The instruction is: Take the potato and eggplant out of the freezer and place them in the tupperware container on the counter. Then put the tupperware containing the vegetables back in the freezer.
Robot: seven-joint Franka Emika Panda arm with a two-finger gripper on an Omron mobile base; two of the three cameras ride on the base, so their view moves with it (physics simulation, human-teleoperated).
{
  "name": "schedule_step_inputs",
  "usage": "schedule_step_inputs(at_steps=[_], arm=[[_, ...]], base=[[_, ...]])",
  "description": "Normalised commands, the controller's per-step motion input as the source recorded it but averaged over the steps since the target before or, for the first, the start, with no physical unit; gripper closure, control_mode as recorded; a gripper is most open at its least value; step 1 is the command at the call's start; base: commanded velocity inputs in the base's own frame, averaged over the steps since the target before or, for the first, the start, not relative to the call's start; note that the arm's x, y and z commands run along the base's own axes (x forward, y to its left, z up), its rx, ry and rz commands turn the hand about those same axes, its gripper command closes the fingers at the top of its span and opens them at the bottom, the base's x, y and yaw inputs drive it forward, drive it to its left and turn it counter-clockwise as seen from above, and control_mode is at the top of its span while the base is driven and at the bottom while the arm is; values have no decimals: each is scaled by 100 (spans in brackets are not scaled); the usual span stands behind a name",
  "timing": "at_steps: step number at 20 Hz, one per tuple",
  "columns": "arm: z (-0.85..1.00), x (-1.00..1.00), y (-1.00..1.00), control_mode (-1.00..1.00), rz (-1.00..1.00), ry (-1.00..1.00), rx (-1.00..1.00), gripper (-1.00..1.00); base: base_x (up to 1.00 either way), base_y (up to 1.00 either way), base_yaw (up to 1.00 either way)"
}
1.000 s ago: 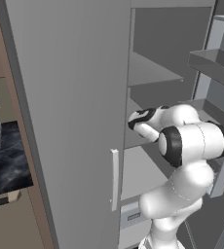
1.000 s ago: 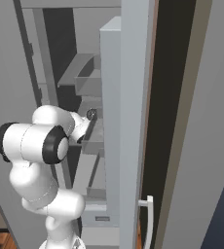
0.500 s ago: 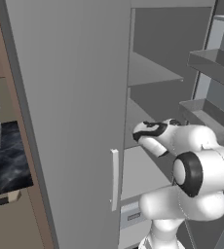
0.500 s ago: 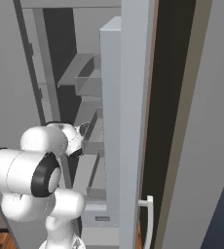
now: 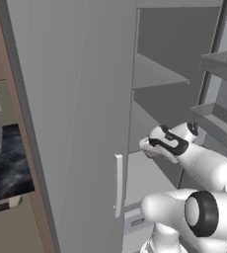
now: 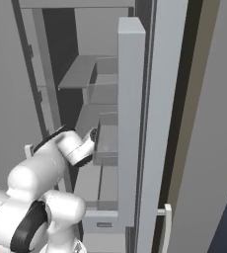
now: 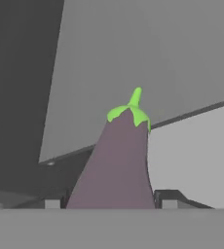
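- Freezer [image 5: 76,99]: grey, door open, bare shelves.
- Eggplant [image 7: 116,165]: likely light, smooth, slippery; best held mid-body.
- Gripper [image 7: 109,202]: clamped on eggplant's body, fingertips either side.

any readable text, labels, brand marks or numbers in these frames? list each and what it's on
None readable.
No text on the freezer door or on its shelves.
The eggplant between the gripper fingertips carries no label.
A small plate low on the freezer front is too blurred to tell whether it bears text.

Flat, even light — soft, slightly blurred.
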Motion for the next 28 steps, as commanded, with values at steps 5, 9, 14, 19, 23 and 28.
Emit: schedule_step_inputs(at_steps=[5,9,14,19,23,28], arm=[[54,-56,10,-100,0,-6,-5,100],[54,-49,28,-100,0,-9,-7,100],[40,-40,48,-100,-2,-17,-16,100],[22,-49,55,-100,-4,-22,-23,100],[21,-72,50,-100,-7,-28,-27,100],[41,-77,29,-100,-9,-25,-24,100]], base=[[0,0,0],[0,0,0],[0,0,0],[0,0,0],[0,0,0],[0,0,0]])
